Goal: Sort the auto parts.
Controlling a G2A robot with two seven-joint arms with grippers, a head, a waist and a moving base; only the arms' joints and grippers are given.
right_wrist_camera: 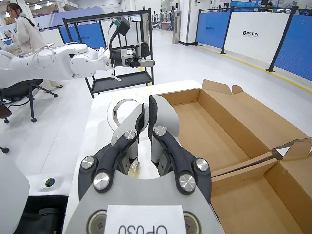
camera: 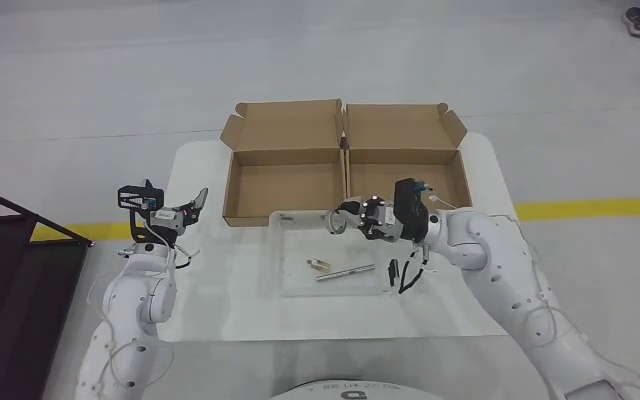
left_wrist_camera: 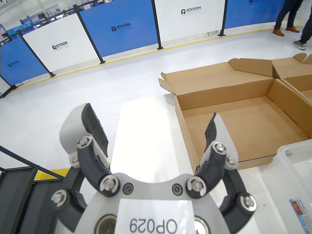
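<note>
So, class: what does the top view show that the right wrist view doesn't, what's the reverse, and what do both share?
Top view alone: a rod, black clips and a small brass piece lying in the tray. Right wrist view alone: room panels, a chair, and plainly the ring clamped in the right end effector. Shared: two open boxes and the open left end effector.

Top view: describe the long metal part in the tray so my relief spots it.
In front of the two open cardboard boxes sits a clear tray. On its floor lies a thin silver rod. It is the longest, slimmest piece, between a short brass-coloured piece and small black parts.
</note>
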